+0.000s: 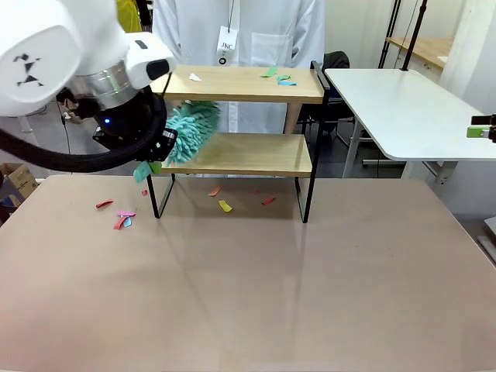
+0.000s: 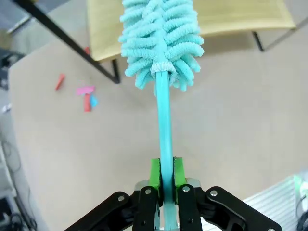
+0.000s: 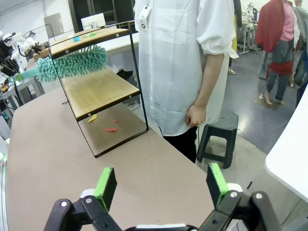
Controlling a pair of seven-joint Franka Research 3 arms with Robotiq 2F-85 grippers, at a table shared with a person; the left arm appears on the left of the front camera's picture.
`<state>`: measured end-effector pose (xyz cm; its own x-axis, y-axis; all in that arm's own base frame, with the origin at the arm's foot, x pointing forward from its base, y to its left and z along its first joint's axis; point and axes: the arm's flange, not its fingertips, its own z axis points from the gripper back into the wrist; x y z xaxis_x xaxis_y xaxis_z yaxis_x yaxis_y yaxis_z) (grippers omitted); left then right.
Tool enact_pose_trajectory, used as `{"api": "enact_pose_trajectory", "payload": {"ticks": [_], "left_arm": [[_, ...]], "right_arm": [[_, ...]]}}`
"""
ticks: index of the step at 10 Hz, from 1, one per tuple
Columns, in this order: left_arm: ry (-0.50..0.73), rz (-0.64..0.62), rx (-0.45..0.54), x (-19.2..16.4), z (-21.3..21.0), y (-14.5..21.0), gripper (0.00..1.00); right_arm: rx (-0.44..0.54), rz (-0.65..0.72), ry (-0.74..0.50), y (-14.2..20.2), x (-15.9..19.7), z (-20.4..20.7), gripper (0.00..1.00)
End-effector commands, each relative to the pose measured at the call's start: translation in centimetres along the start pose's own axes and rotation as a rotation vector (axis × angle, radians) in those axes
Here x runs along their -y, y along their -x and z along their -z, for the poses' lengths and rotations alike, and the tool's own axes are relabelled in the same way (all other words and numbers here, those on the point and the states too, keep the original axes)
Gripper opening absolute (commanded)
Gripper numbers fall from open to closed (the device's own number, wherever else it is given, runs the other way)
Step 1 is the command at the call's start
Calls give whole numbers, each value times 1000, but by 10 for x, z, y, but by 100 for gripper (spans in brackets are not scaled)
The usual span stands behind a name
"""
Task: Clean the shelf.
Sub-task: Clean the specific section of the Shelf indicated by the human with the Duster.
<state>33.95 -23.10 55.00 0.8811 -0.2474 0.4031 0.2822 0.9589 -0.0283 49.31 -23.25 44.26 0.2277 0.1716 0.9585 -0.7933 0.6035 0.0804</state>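
Note:
The shelf (image 1: 232,153) stands at the table's far middle, two light wood boards in a black frame. Several paper scraps (image 1: 277,76) lie on its top board. My left gripper (image 1: 160,149) is shut on the handle of a teal fluffy duster (image 1: 190,128), whose head reaches in over the left end of the lower board. In the left wrist view the green pads (image 2: 154,174) clamp the handle, with the duster head (image 2: 161,38) over the board (image 2: 240,14). My right gripper (image 3: 161,185) stands open and holds nothing, off to the right (image 1: 480,130).
Paper scraps lie on the table left of the shelf (image 1: 122,217) and under it (image 1: 225,205). A person in a white coat (image 1: 240,31) stands behind the shelf. A white table (image 1: 411,108) is at the right. A stool (image 3: 216,134) stands by the person.

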Motion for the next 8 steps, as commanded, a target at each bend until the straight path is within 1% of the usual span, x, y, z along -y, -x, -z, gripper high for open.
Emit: {"api": "enact_pose_trajectory", "payload": {"ticks": [1, 3, 4, 5, 6, 7, 8], "left_arm": [[173, 155, -24, -31, -6, 16, 13], [349, 246, -10, -61, -13, 20, 13], [426, 301, -31, -75, -13, 21, 13], [504, 418, -85, -88, -8, 21, 13], [534, 476, -128, -101, -2, 19, 13], [576, 533, -149, -111, -5, 17, 13], [548, 555, -183, -121, -19, 14, 13]], "right_arm": [[-6, -6, 1, -2, -1, 0, 100], [-6, -6, 1, -2, -1, 0, 100], [-6, -6, 1, -2, -1, 0, 100], [-6, -6, 1, -2, -1, 0, 100], [-6, -6, 1, -2, -1, 0, 100], [-6, -6, 1, -2, -1, 0, 100], [-6, -6, 1, -2, -1, 0, 100]]}}
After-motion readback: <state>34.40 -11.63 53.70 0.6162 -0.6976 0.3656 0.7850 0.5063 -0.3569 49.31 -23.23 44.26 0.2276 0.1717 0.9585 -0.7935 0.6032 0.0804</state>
